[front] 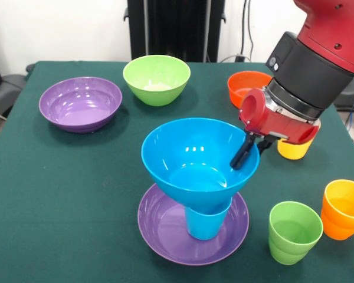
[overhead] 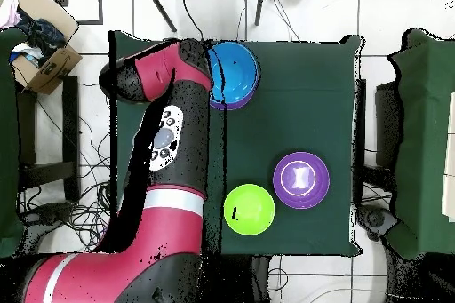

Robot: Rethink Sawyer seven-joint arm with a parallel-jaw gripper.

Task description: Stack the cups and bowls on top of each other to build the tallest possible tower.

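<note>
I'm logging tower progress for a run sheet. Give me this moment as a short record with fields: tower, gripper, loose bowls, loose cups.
tower: purple bowl as base, blue cup standing in it, blue bowl over the cup
gripper: gripper at the blue bowl's rim, one dark finger inside the bowl; whether it grips cannot be told
loose bowls: second purple bowl, light green bowl, orange bowl
loose cups: green cup, orange cup, yellow cup partly behind the gripper

I see a blue bowl (front: 197,162) over a blue cup (front: 207,221) in a purple bowl (front: 165,233), over a dark green tablecloth (front: 59,188). Nearby I see green (front: 294,232), orange (front: 343,209) and yellow (front: 295,149) cups.
</note>
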